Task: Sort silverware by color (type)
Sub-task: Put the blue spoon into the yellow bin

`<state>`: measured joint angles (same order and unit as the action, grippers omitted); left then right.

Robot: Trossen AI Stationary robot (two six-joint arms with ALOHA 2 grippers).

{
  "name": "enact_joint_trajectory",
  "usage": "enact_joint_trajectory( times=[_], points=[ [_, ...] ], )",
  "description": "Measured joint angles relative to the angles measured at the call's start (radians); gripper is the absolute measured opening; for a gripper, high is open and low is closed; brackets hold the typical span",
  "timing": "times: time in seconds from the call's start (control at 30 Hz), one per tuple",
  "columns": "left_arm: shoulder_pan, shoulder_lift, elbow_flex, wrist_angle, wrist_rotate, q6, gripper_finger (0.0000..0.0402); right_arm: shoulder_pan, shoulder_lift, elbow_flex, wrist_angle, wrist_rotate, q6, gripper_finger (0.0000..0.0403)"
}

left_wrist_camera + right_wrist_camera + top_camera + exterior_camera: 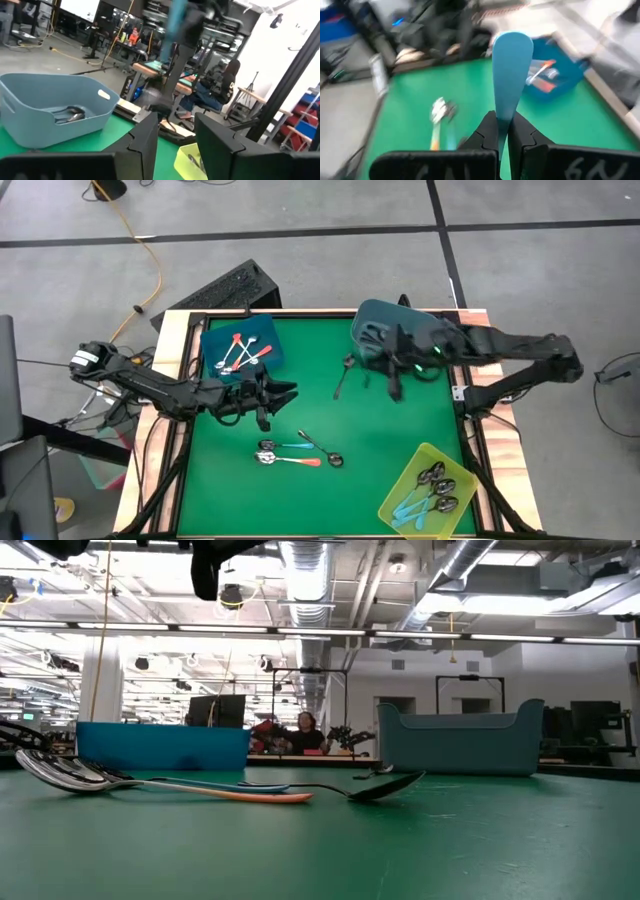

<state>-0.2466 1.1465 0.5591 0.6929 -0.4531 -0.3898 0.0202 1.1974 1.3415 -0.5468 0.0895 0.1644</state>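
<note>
My right gripper (395, 388) hangs over the green mat just in front of the grey-blue bin (380, 330) and is shut on a light-blue-handled spoon (511, 55). My left gripper (288, 392) is open and empty (175, 145), hovering over the mat below the blue bin (243, 345), which holds orange-red-handled spoons. A few spoons (300, 452) lie flat on the mat's middle: one orange-red, one light blue, one dark (385, 785). Another dark spoon (345, 375) lies by the grey-blue bin. My right gripper pinches the spoon's light blue handle (503, 120) between its two fingers at the narrow part. The broad free end of the handle (512, 42) sticks out past the fingertips. The spoon is lifted clear of the mat; its bowl is hidden behind the fingers.
The yellow-green bin (430, 492) at the mat's near right corner holds light-blue-handled spoons. The grey-blue bin (55, 107) holds dark spoons. Wooden rails edge the mat (300, 415). A person sits in the room beyond the table (220, 85).
</note>
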Motion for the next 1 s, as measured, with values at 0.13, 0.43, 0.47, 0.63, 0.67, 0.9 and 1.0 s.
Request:
enact_joint_trajectory(
  times=[0.13,0.43,0.47,0.63,0.67,0.9,1.0],
  points=[
    [0.0,0.0,0.0,-0.033,-0.001,-0.028,0.0114,0.146,-0.051,-0.002,-0.13,-0.005,0.061,0.0018],
    [0.0,0.0,0.0,-0.073,-0.005,-0.045,0.0114,0.57,-0.031,-0.001,-0.234,0.009,0.285,0.0018],
    [0.0,0.0,0.0,-0.077,-0.008,-0.045,0.0114,0.607,-0.014,-0.002,-0.263,0.016,0.331,0.0018],
    [0.002,0.0,0.0,-0.084,-0.03,-0.038,0.0114,0.734,0.096,-0.002,-0.377,0.019,0.509,0.0018],
    [0.002,0.0,0.0,-0.086,-0.03,-0.034,0.0114,0.755,0.121,-0.002,-0.392,0.015,0.524,0.0018],
    [0.012,0.0,0.0,-0.133,-0.033,-0.032,0.0114,0.821,0.289,-0.002,-0.446,-0.117,0.536,0.0018],
    [0.013,0.0,0.0,-0.153,-0.044,-0.038,0.0114,0.837,0.357,-0.002,-0.474,-0.177,0.515,0.0018]
  ],
)
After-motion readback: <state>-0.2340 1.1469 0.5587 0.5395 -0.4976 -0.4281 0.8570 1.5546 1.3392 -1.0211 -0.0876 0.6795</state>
